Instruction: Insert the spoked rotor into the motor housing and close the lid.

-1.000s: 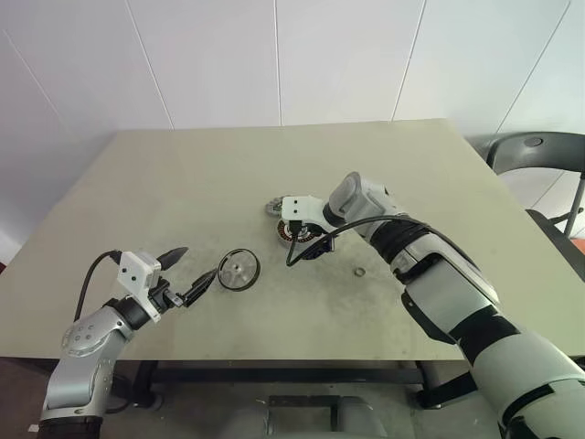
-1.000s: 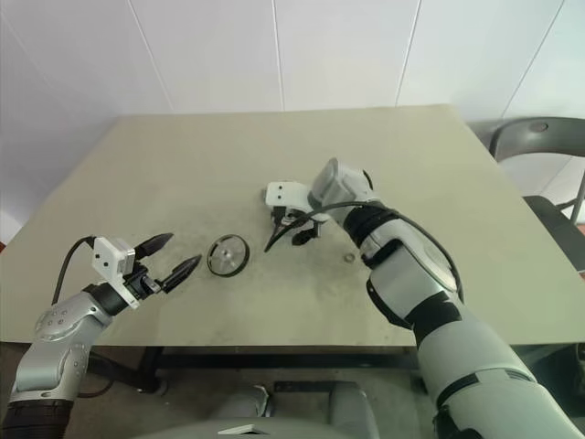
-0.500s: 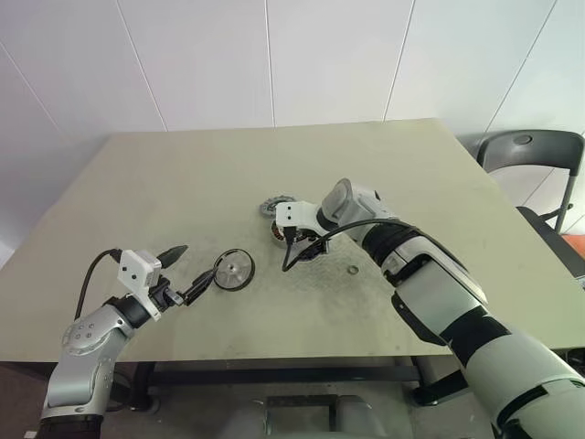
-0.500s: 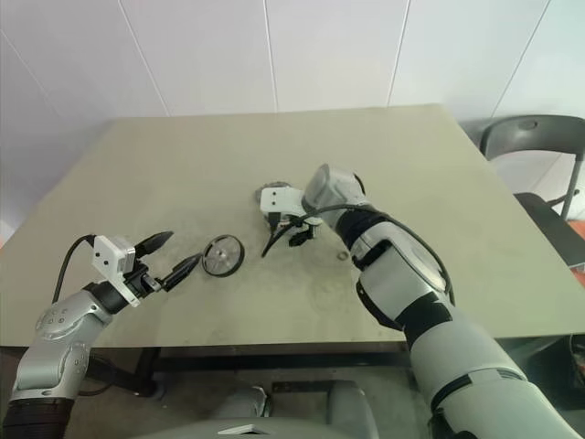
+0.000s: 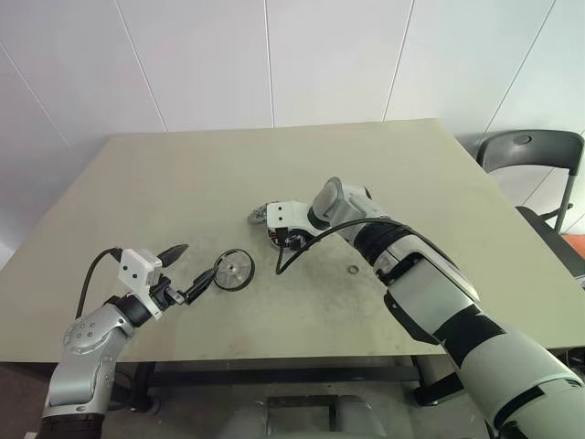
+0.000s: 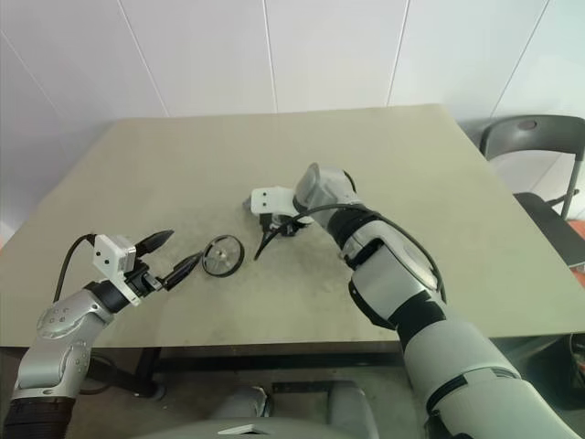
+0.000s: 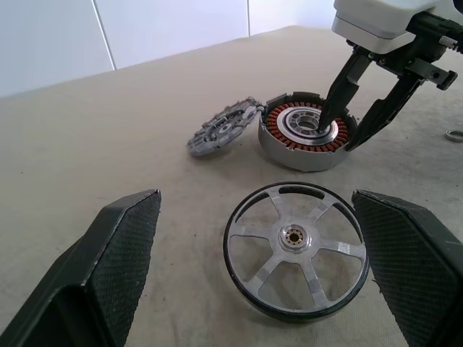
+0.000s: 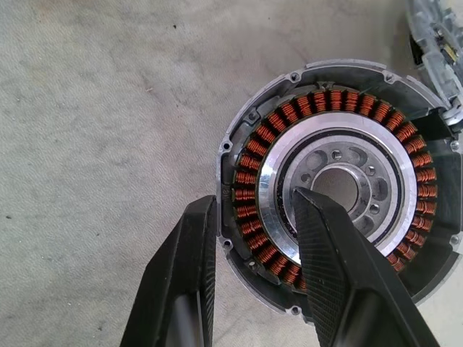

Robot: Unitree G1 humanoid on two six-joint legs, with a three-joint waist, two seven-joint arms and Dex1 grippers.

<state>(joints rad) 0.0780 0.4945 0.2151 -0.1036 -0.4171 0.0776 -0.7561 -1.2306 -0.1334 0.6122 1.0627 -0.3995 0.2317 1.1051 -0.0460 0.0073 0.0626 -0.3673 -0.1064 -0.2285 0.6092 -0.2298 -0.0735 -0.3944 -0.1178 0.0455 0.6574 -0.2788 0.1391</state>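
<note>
- From my head, I see my left gripper (image 5: 190, 272) held low and level with its fingers spread wide, empty, just short of the spoked rotor (image 5: 235, 271) tipped up on its edge on the table (image 5: 183, 174). I judge it is lined up there to take the rotor. My right gripper (image 5: 285, 240) points steeply down onto the motor housing (image 5: 277, 235) at the middle of the table, probably to steady it for the insertion.
- In my left wrist view, the rotor (image 7: 296, 249) is between my two spread fingers (image 7: 108, 271), touching neither: a thin black rim, pale silver spokes and a small hub. Beyond it stands the housing (image 7: 304, 139), with the lid (image 7: 225, 131) tilted against its side, so the housing is still open.
- In my right wrist view, my fingers (image 8: 329, 253) straddle the housing wall: one outside the rim, one inside on the silver ring. They are narrowed around the wall, but I cannot tell whether they already pinch it. The housing (image 8: 336, 188) shows a ring of copper windings around a silver hub with bolt holes.
</note>
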